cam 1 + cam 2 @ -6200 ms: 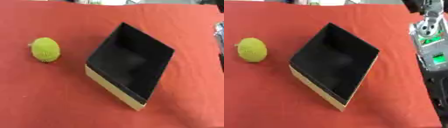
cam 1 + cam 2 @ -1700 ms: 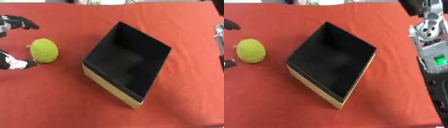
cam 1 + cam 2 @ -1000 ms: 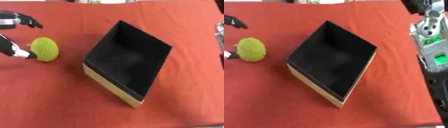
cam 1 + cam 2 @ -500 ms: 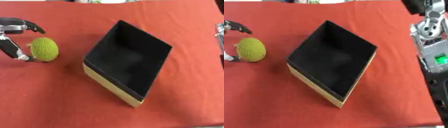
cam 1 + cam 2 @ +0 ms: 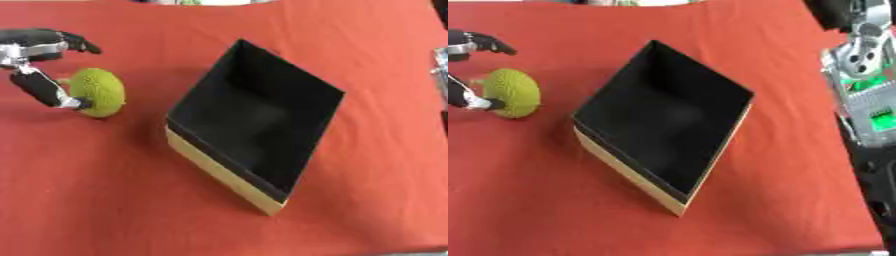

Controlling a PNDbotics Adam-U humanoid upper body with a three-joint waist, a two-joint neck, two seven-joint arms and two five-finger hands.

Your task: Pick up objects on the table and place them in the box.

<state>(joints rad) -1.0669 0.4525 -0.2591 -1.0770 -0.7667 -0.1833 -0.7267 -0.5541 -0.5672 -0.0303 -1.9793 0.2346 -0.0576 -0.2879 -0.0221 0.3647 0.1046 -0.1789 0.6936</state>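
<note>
Item: red cloth-covered table (image 5: 105, 200), seen from above.

Left hand (image 5: 35, 60) — at the table's left edge, fingers spread around the green ball (image 5: 98, 92). The thumb (image 5: 42, 89) reaches down to the ball's left side and looks to touch it; the other fingers (image 5: 74, 42) arch above and behind without closing. Nothing is pinched yet; the ball sits on the cloth.

Green ball — round, rough-skinned, yellow-green. It lies well left of the box, apart from it, with bare cloth between.

Box (image 5: 254, 125) — black inside, pale tan outer wall, set cornerwise in the middle of the table. Its open mouth faces up and it appears empty.

Step in hand: the grasp, at the point of closing. The hand brackets the ball but has not taken it.

Next move, as I judge it: the upper fingers need to come down on the ball's far side against the thumb, then lift and carry rightward over the box's near-left rim before letting go.

Obstacles: none on the cloth between ball and box. The rim itself is what the carry must clear — a low pass could catch the wall. A round ball may roll off if touched on one side only.

Right arm (image 5: 868, 100) — grey machinery with a green patch, along the right edge; its hand is not visible.
</note>
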